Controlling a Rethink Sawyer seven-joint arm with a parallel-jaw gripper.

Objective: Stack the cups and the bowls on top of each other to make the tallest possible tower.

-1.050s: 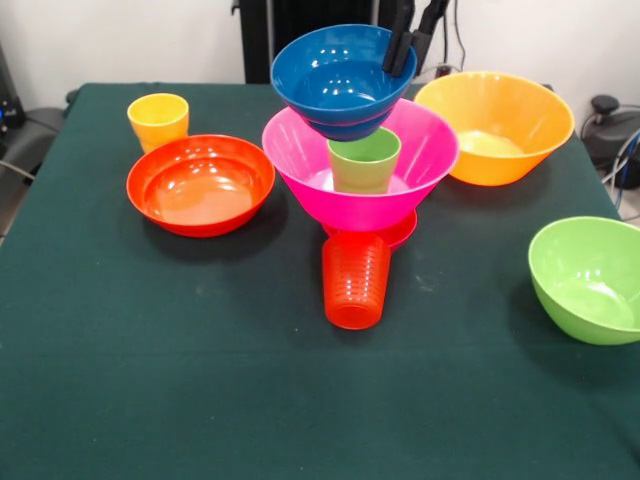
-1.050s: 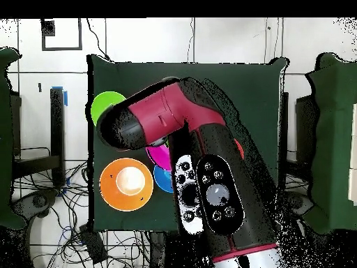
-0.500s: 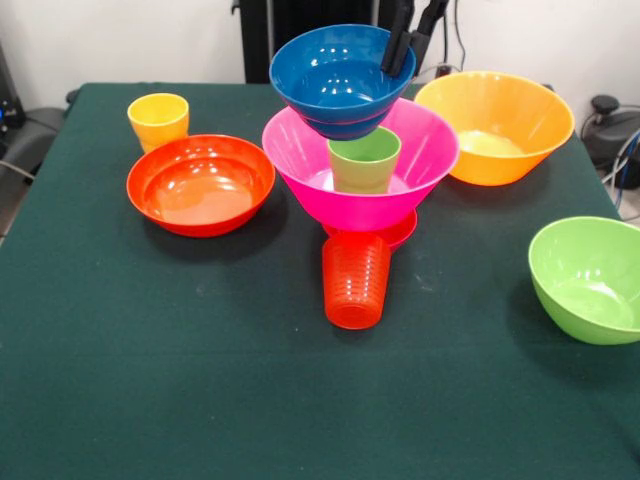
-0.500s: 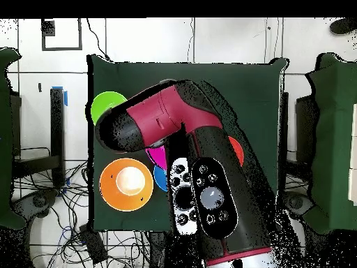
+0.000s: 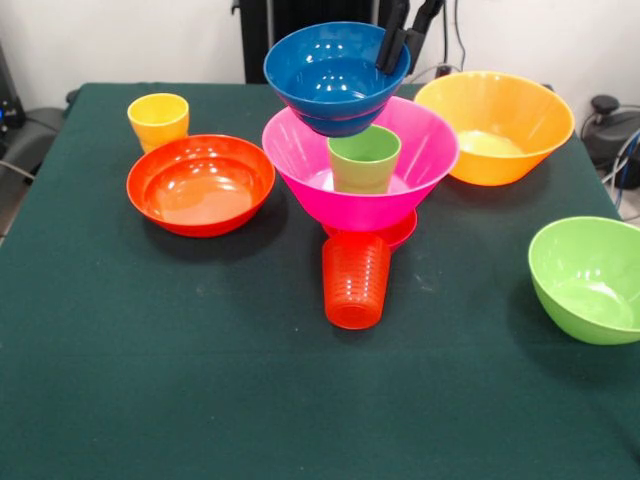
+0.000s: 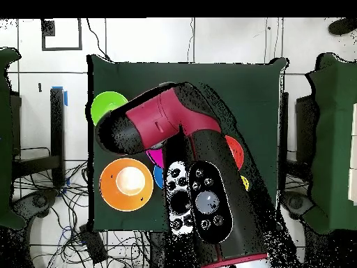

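My gripper (image 5: 393, 62) is shut on the right rim of the medium blue bowl (image 5: 330, 78), one finger inside it and one outside. The blue bowl hangs over the far rim of the large pink bowl (image 5: 300, 165); I cannot tell whether they touch. A light green cup (image 5: 364, 160) stands upright inside the pink bowl. The pink bowl sits on a small reddish-magenta bowl (image 5: 398, 233). The ribbed orange-red cup (image 5: 356, 280) lies on its side just in front. In the overhead view the arm (image 6: 188, 174) hides most of this tower, and only a sliver of the blue bowl (image 6: 157, 177) shows.
A yellow cup (image 5: 158, 118) and a wide red-orange bowl (image 5: 200, 185) sit at the left. A large yellow-orange bowl (image 5: 495, 125) stands at the back right, and a lime green bowl (image 5: 590, 278) sits at the right edge. All rest on the dark green tablecloth (image 5: 200, 380).
The gripper has carried the blue bowl slightly left and a little upward. Everything else on the table stays put.
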